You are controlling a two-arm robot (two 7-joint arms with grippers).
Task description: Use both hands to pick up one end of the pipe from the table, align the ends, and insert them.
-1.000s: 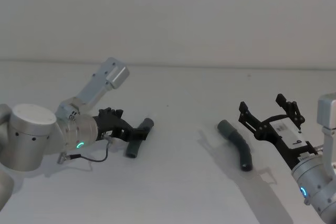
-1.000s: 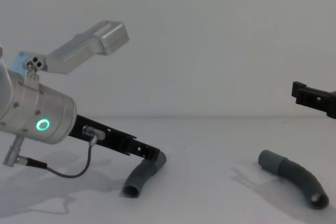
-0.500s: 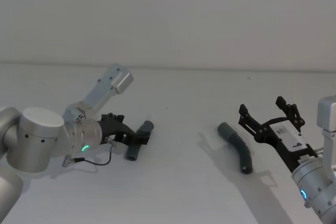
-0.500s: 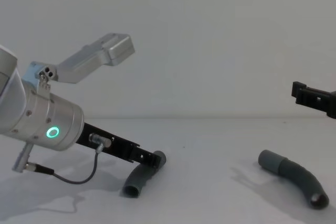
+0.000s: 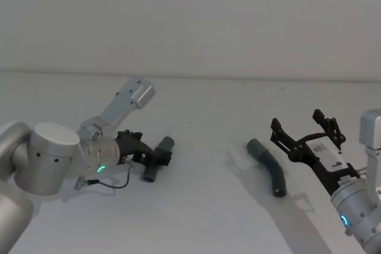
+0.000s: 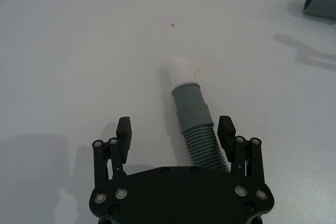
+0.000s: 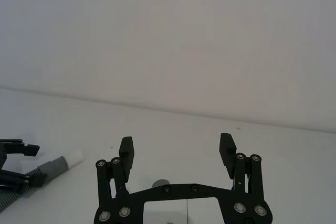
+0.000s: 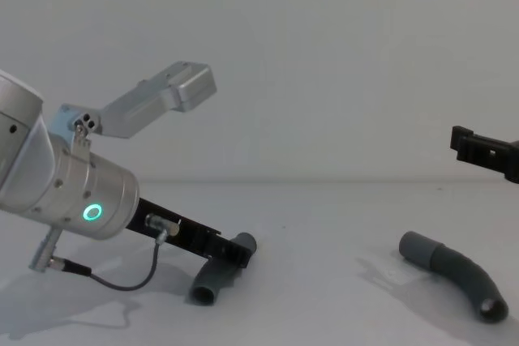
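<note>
One pipe piece [image 5: 156, 160] lies on the table [image 5: 202, 212] at the left; its ribbed body [image 6: 202, 149] ends in a smooth grey cuff [image 6: 190, 103] with a white tip [image 6: 184, 70]. My left gripper [image 5: 161, 156] is low over it and open, and its fingers [image 6: 226, 130] straddle the ribbed part without touching. The other piece [image 5: 269, 166] lies curved at the right, its grey cuff [image 5: 256, 145] pointing left. My right gripper [image 5: 296, 118] hangs open above and just right of it with nothing between its fingers [image 7: 227, 149].
A pale wall rises behind the table's far edge [image 5: 238, 77]. Bare table [image 8: 324, 281] lies between the two pieces. A thin black cable [image 8: 122, 277] loops under my left wrist close to the surface.
My left arm has swung a little to the right, turning its wrist over the left piece. Both pipe pieces and the right arm have stayed put.
</note>
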